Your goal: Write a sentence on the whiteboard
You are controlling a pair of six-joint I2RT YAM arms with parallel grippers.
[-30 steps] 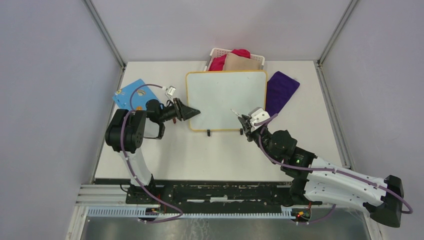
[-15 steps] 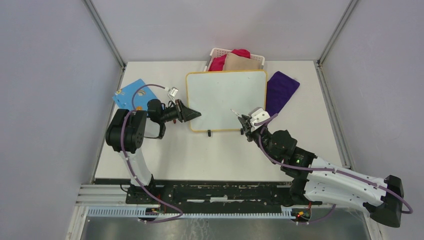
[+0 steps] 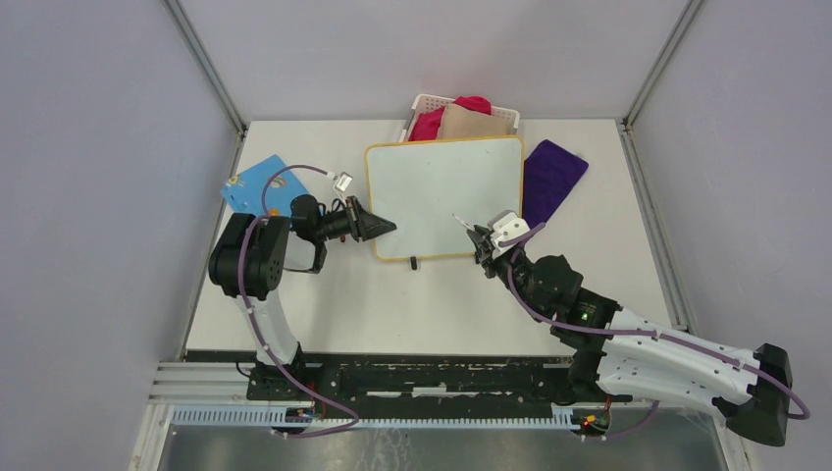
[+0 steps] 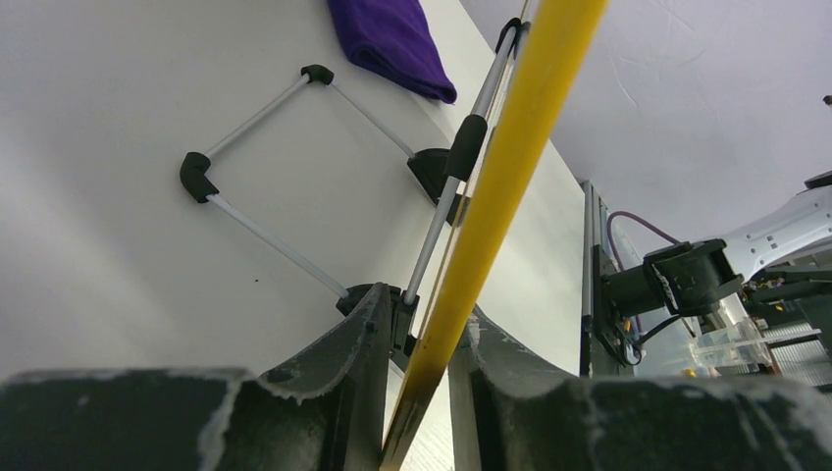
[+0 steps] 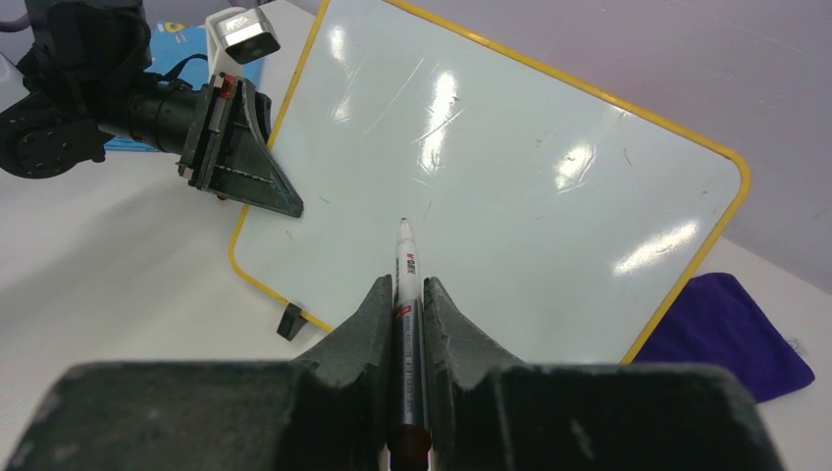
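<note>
— Whiteboard [image 3: 443, 196], rectangular, white, yellow-orange rim?
— Middle of the tabletop, toward the far edge.
— Left gripper [image 3: 390, 228]?
— Jaws narrow, pinching the board's left rim by its near corner.
— Right gripper [image 3: 478, 238]?
— Clamped on a slim white marker pen [image 5: 406, 285], tip over the board.

Yellow-rimmed white whiteboard [image 3: 442, 196], purple cloth [image 3: 552, 177], blue board [image 3: 250, 186], white marker [image 5: 407, 294].

Left arm reaches rightward, pincer [image 3: 385, 227] pinching the whiteboard [image 3: 442, 196] rim; right arm stretches forward-left, pincer [image 3: 478, 237] clamping a marker [image 5: 405, 270].
</note>
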